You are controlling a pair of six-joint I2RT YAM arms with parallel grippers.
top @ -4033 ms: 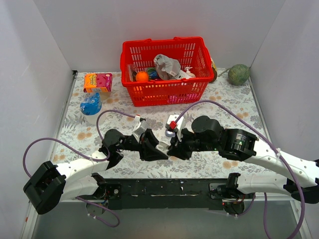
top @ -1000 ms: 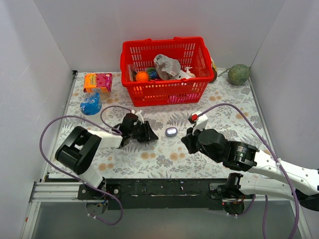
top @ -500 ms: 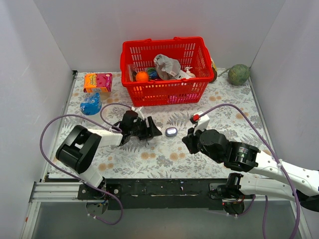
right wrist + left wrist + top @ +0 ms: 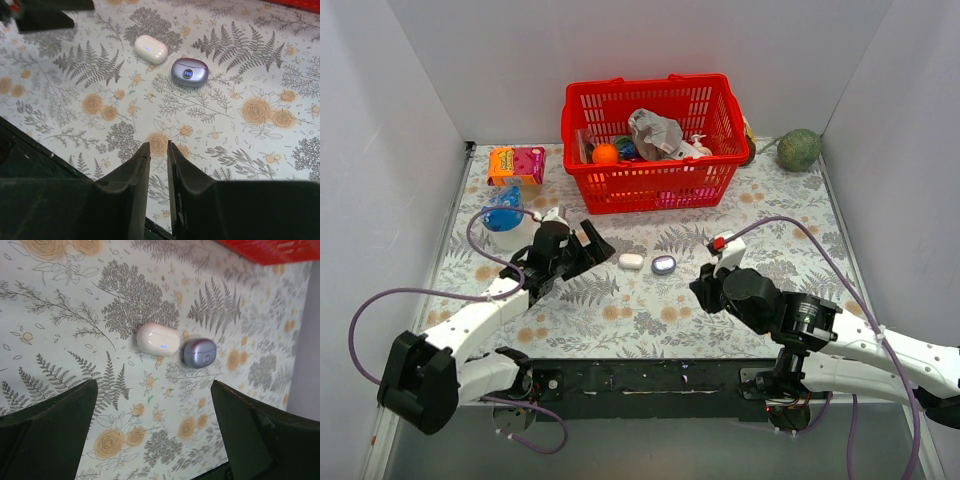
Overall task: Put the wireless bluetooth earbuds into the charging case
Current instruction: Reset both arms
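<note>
Two shut oval charging cases lie side by side on the flowered table. The white case (image 4: 631, 261) (image 4: 158, 339) (image 4: 151, 49) is on the left and the purple case (image 4: 664, 264) (image 4: 199, 352) (image 4: 189, 72) on the right. The earbuds are out of view. My left gripper (image 4: 590, 246) (image 4: 154, 390) stands wide open and empty just left of the white case. My right gripper (image 4: 703, 290) (image 4: 158, 145) hovers to the right of the purple case, nearer the front edge. Its fingers are parted by a narrow gap with nothing between them.
A red basket (image 4: 650, 178) full of odds and ends stands at the back centre. An orange-pink box (image 4: 515, 163) and a blue object (image 4: 502, 210) sit at the back left, a green ball (image 4: 800, 148) at the back right. White walls close in three sides.
My left gripper has opened wide and drawn back to the left, leaving the white case on the table beside the purple one. My right gripper's fingers have closed a little.
</note>
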